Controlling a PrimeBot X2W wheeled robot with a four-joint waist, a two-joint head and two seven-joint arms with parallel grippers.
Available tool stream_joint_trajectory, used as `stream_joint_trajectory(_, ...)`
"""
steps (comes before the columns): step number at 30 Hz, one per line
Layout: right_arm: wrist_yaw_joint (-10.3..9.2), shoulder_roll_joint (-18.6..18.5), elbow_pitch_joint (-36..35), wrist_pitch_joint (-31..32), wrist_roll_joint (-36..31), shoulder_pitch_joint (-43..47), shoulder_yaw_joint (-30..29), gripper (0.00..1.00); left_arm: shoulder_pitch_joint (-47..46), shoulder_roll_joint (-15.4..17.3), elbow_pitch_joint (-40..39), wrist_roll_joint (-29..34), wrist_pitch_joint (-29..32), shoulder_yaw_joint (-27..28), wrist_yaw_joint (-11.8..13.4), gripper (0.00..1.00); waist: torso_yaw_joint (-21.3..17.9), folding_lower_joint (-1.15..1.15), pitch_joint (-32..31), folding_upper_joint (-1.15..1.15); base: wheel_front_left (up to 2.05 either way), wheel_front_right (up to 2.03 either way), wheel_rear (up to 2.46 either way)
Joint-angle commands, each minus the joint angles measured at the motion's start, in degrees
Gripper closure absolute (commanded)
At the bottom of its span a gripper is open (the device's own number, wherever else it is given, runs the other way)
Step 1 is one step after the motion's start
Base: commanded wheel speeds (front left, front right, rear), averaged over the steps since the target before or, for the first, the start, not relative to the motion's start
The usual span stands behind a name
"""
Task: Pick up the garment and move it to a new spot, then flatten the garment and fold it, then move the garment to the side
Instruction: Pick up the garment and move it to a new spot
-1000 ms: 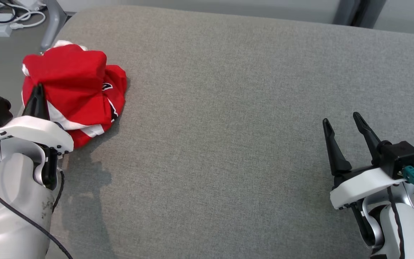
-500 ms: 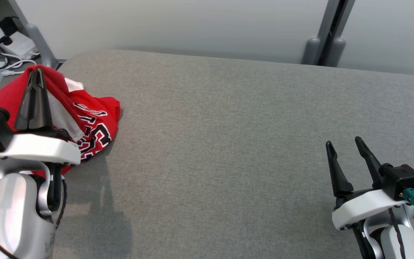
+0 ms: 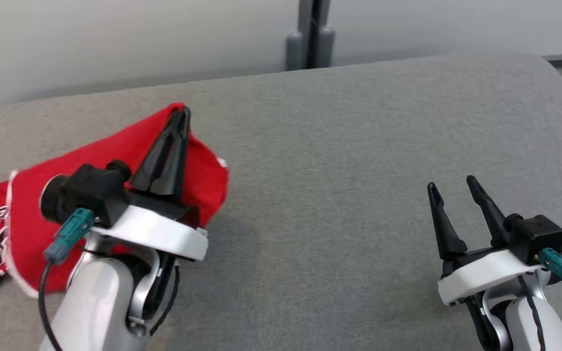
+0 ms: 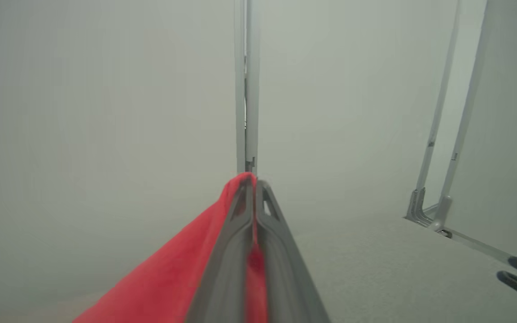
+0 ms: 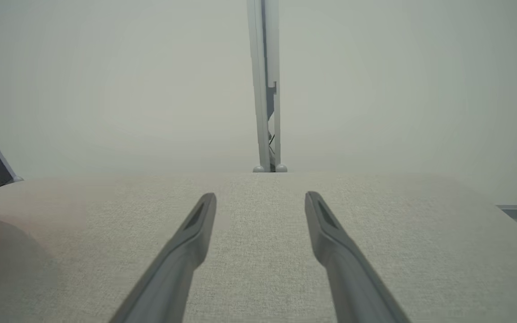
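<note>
Pickup seems done and relocation in hand: the left pincer (image 3: 182, 117) grips a corner of the red garment (image 3: 115, 156), raised over the bench (image 3: 334, 146) with its rest trailing, perhaps touching, while the right pincer (image 3: 451, 184) stands open, empty; flattening, folding, side-move remain.

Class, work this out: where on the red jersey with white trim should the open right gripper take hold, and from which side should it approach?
Grip the white-trimmed edge of the red fabric jersey, near where the shut left gripper pinches its raised peak. Probably come from the robot's right, across the grey upholstered surface: that edge hangs free, facing the open right gripper.
</note>
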Motion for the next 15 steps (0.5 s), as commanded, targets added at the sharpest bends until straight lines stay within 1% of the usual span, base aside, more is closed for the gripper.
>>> stream_joint_trajectory(1, -0.02, -0.18, 0.21, -0.39, 0.29, -0.36, 0.15, 0.0, -1.41, -0.02, 0.23, 0.61, 0.28, -0.52, -0.53, 1.0, -6.16, 0.0, 2.21, 0.0, 0.0, 0.0, 0.0)
stream_joint_trajectory(2, -0.02, -0.2, 0.52, -0.76, 0.66, -0.54, 0.38, 0.0, -2.1, -0.5, 0.5, 0.71, 0.47, -1.6, -0.95, 1.0, -7.78, 0.0, 2.64, 0.0, 0.0, 0.0, 0.0)
stream_joint_trajectory(3, -0.02, -0.19, 1.16, -1.42, 1.31, -0.88, 0.61, 0.0, -3.91, -1.28, 1.12, 1.26, 0.75, -3.5, -1.79, 1.0, -10.84, 0.0, 3.52, 0.0, 0.0, 0.0, 0.0)
stream_joint_trajectory(7, -0.02, -0.16, 2.45, -2.69, 2.81, -1.15, 1.2, 0.0, -7.27, -2.57, 3.1, 2.07, 1.31, -6.19, -2.63, 1.0, -16.0, 0.0, 5.7, 0.0, 0.0, 0.0, 0.0)
stream_joint_trajectory(10, -0.02, -0.15, 3.49, -3.49, 3.81, -1.45, 1.59, 0.0, -9.41, -3.09, 6.92, 1.93, 2.09, -7.16, -3.09, 1.0, -18.67, 0.0, 7.43, 0.0, 0.0, 0.0, 0.0)
stream_joint_trajectory(15, -0.02, -0.15, 5.17, -4.86, 5.27, -2.25, 2.07, 0.0, -11.74, -3.75, 16.36, 1.21, 1.87, -8.29, -4.41, 1.0, -20.26, 0.0, 9.6, 0.0, 0.0, 0.0, 0.0)
